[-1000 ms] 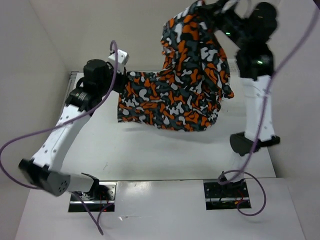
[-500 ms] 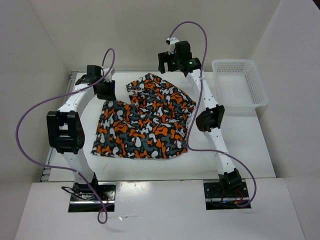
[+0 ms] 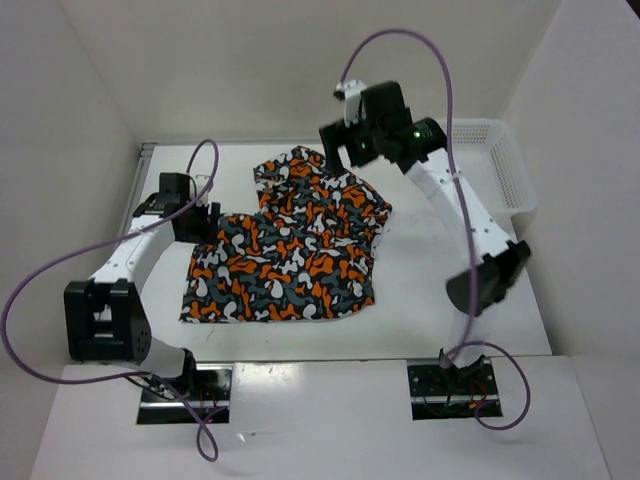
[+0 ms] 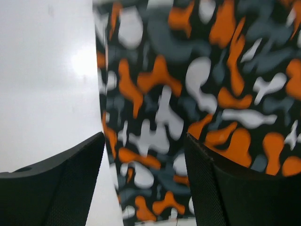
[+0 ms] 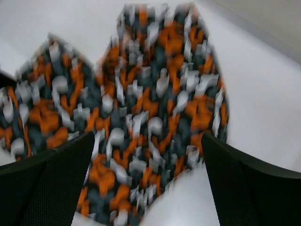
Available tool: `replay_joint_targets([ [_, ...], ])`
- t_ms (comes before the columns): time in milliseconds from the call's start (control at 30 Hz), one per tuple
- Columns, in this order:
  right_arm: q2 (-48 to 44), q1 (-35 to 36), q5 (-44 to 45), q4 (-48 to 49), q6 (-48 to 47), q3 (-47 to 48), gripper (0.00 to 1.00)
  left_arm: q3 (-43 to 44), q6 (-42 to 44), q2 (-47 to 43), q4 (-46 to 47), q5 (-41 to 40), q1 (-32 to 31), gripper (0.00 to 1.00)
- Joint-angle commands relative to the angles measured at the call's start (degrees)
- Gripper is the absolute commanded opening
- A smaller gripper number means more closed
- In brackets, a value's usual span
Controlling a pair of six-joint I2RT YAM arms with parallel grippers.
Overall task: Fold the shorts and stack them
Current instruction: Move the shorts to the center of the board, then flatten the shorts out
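I see the shorts (image 3: 290,255) spread flat on the table (image 3: 430,290), left gripper (image 3: 203,222) at their far-left corner, right gripper (image 3: 338,143) hovering over their far edge, basket (image 3: 508,170) far right.

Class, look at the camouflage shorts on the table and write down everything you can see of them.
The shorts are soft cloth printed with orange, dark grey and white blotches. They lie spread nearly flat on the white table, left of centre, slightly wrinkled, with one part reaching toward the far edge. Nothing grips them: the left gripper hangs over their left edge and the right gripper above their far part, both with jaws open and empty.
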Motion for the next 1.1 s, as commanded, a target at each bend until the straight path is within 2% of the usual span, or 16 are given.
replay_joint_targets([
  [0,-16.9,4.8,8.3,1.3,-1.9,-29.5,0.99,-10.2,0.2,-10.2,0.9,-3.8,1.1,0.77],
  [33,-26.1,7.0,9.9,3.3,-2.6,-44.7,0.99,-12.1,0.2,-11.1,1.4,-3.8,1.1,0.77],
  [67,-28.6,7.0,9.9,4.8,-2.6,-49.7,0.99,-13.6,0.2,-11.6,1.4,-3.8,1.1,0.77],
  [133,-29.5,7.0,8.2,5.4,-1.5,-57.1,0.99,-14.5,0.2,-11.6,0.0,-4.4,1.1,0.77],
  [267,-29.0,7.0,1.5,8.4,-6.3,-65.8,0.99,-17.2,0.2,-10.1,-5.0,-6.3,1.1,0.74],
  [367,-32.2,8.6,2.6,11.1,-9.6,-74.6,0.99,-23.6,0.2,-14.4,-2.5,-10.9,1.1,0.74],
  [400,-33.1,9.2,3.2,11.1,-10.8,-78.1,0.97,-25.2,0.2,-18.5,-2.5,-10.9,1.1,0.74],
  [567,-34.7,15.9,5.4,17.7,-15.6,-82.0,0.97,-35.0,0.2,-38.0,0.0,-9.8,-2.8,0.79],
  [600,-33.4,16.0,5.4,18.3,-15.6,-82.8,0.97,-39.2,0.2,-44.8,1.1,-10.3,-3.7,0.84],
  [667,-32.2,16.0,3.2,19.0,-17.7,-83.4,0.97,-42.4,0.2,-50.4,0.5,-11.9,-5.8,0.84],
  [867,-29.3,17.3,6.0,21.8,-22.3,-88.1,0.97,-50.6,0.2,-51.9,2.1,-15.4,-7.1,0.84],
  [1033,-26.3,17.3,9.3,23.2,-26.7,-90.0,0.97,-51.4,0.2,-49.5,0.9,-13.2,-7.1,0.84],
  [1067,-26.3,17.3,9.3,24.4,-26.7,-90.5,0.93,-52.0,0.2,-48.9,1.8,-13.2,-7.1,0.84],
])
